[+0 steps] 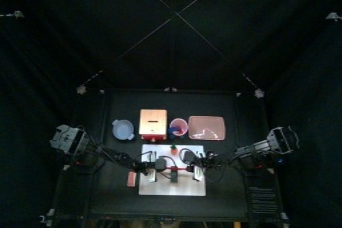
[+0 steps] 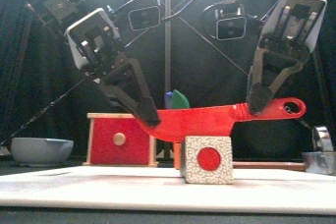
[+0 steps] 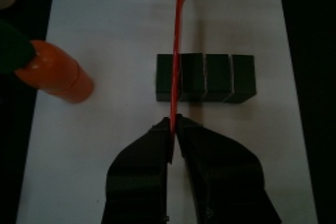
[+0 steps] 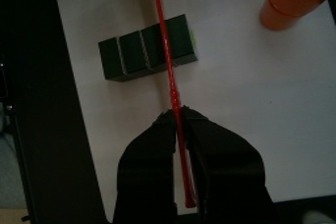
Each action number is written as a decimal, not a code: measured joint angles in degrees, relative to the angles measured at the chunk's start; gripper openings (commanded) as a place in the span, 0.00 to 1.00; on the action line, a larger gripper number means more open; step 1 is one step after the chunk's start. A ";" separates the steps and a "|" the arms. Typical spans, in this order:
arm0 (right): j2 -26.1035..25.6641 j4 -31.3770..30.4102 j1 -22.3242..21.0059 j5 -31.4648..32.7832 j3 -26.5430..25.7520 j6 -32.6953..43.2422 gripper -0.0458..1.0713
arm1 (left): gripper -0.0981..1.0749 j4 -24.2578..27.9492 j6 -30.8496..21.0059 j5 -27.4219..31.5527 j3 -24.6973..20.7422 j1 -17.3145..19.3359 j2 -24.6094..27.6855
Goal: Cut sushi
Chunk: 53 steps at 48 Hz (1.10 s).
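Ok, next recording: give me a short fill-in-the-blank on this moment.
1. The red knife is held at its two ends by ____ grippers.
2. The sushi roll lies on a ____ cutting board.
3. In the front view the knife rests on the ____ of the sushi roll.
4. Beside the roll stands a toy carrot, coloured ____.

Missing words: both; white; top; orange

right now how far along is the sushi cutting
Done: the sushi roll already shows cut lines dividing it into pieces. In hand: the left gripper and right gripper each clamp an end of the red knife, set across the roll near one end. Left: finishing that cut.
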 measured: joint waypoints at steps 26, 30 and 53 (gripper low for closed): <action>0.70 0.00 0.26 0.00 -0.09 0.09 0.24 | 0.52 -1.14 0.09 0.00 -0.09 -0.79 -0.09; 0.79 0.00 0.26 0.00 -0.09 0.00 0.24 | 0.52 -1.23 0.09 0.00 -0.18 -0.79 0.00; 4.48 -0.18 0.09 -0.35 -0.26 0.00 0.24 | 0.52 -3.25 0.00 0.00 -1.05 -0.97 4.48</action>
